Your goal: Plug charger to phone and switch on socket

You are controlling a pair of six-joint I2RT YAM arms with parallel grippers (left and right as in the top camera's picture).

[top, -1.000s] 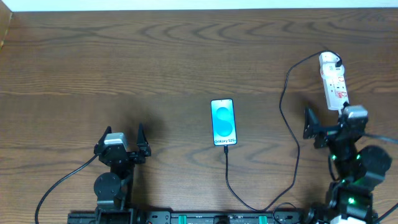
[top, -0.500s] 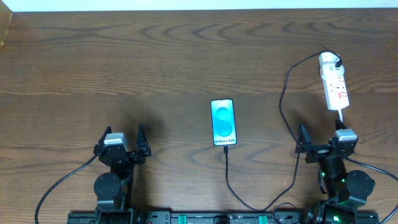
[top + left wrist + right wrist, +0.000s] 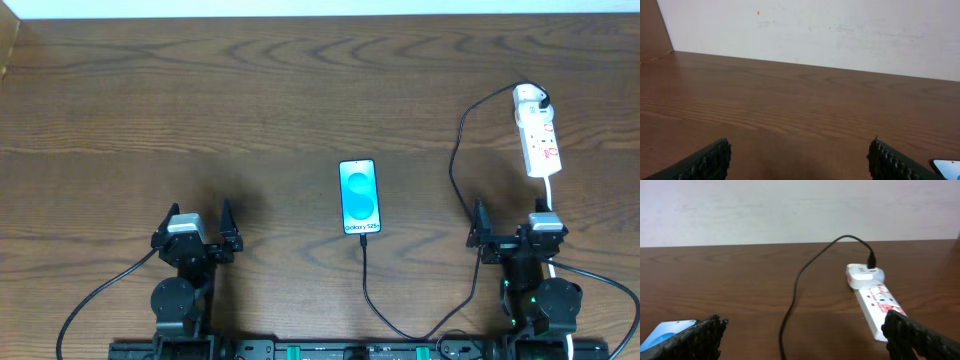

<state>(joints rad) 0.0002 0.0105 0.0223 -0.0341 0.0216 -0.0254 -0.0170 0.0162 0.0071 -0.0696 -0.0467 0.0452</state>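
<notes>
Both arms are held well above the table top at the near edge, each holding nothing.

Left gripper (image 3: 197, 222): the fingers (image 3: 705, 162) are spread wide with only bare wood between them. No task item lies ahead of them. One corner of the phone (image 3: 946, 167) shows just outside the finger on the inner side in the left wrist view.

Right gripper (image 3: 510, 228): the fingers (image 3: 920, 335) are likewise wide apart and touch nothing. The socket (image 3: 538, 135) lies flat ahead of the outer finger, its long side running away from the fingertips. In the right wrist view its near end sits just beyond that fingertip. Its white cord (image 3: 549, 192) leaves the near end and runs back beside the same finger.

The charger (image 3: 455, 170) has its white adapter (image 3: 865, 275) seated in the far end of the socket. From there the black cable arches up, swings inward, and comes back past the inner finger of the right gripper, well clear of it. It loops along the near table edge and rises to the phone's short end nearest the arms, the end with the white text. The cable tip meets that edge; whether it is fully seated cannot be told.

The phone lies face up, screen lit blue, between the two grippers and ahead of both, nearer neither. The position of the socket's switch cannot be made out.
</notes>
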